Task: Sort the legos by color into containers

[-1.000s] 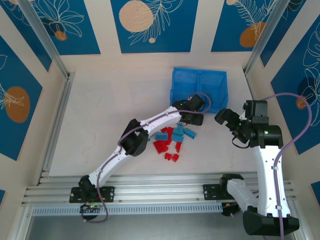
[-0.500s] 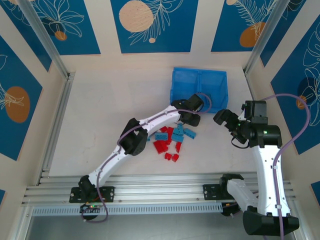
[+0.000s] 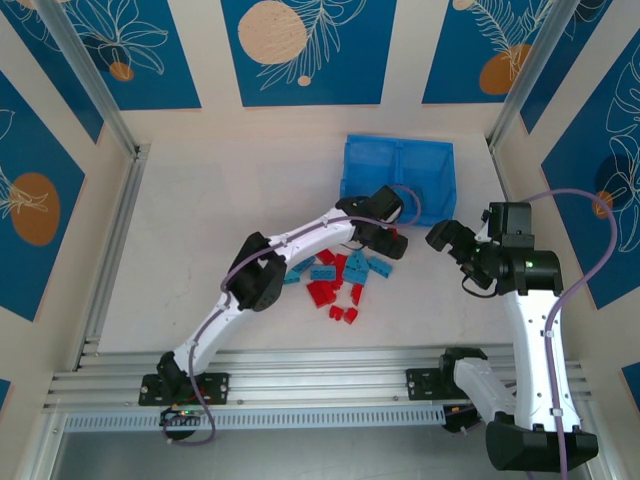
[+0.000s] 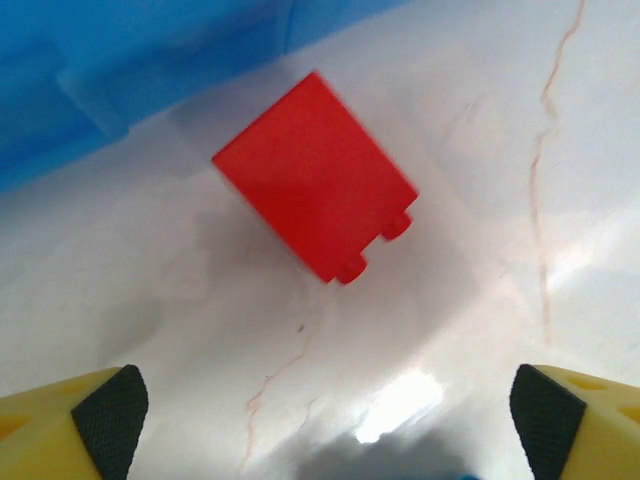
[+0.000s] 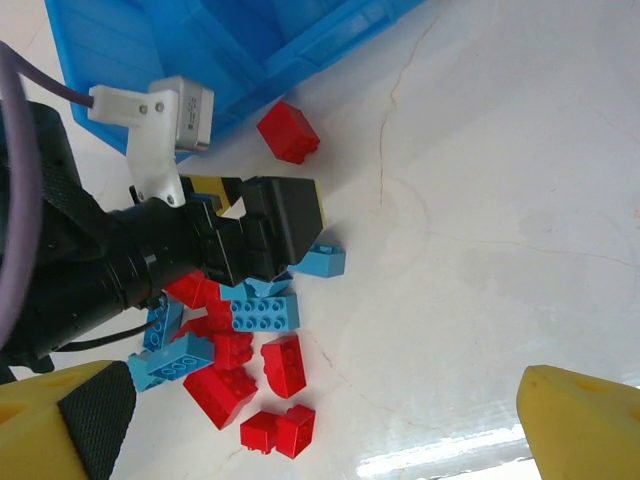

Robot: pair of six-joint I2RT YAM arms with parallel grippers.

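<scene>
— Where does the sorting stand?

— Barely begun, I'd say. The tray (image 3: 372,170) sits at the far side of the table (image 3: 200,220). From above I can make out no brick in either half of it, though a light blue one would be hard to pick out against that blue.

— And the bricks?

— Nearly all are in a mixed pile (image 3: 338,280) of red and light blue on the table, near the tray but apart from it. One red brick (image 4: 315,180) lies by itself on the table, just beside the tray's near wall and outside it.

— Is a claw holding it?

— No. The left claw (image 4: 325,410) hangs just short of that brick, its pads spread wide with nothing between them. The right claw (image 5: 335,420) is spread wide too, empty, off to the right of the pile.

— So what is left?

— In my judgement, everything. The lone red brick needs lifting over the wall. Then each brick in the pile has to go in by colour, reds in one half and blues in the other.
</scene>
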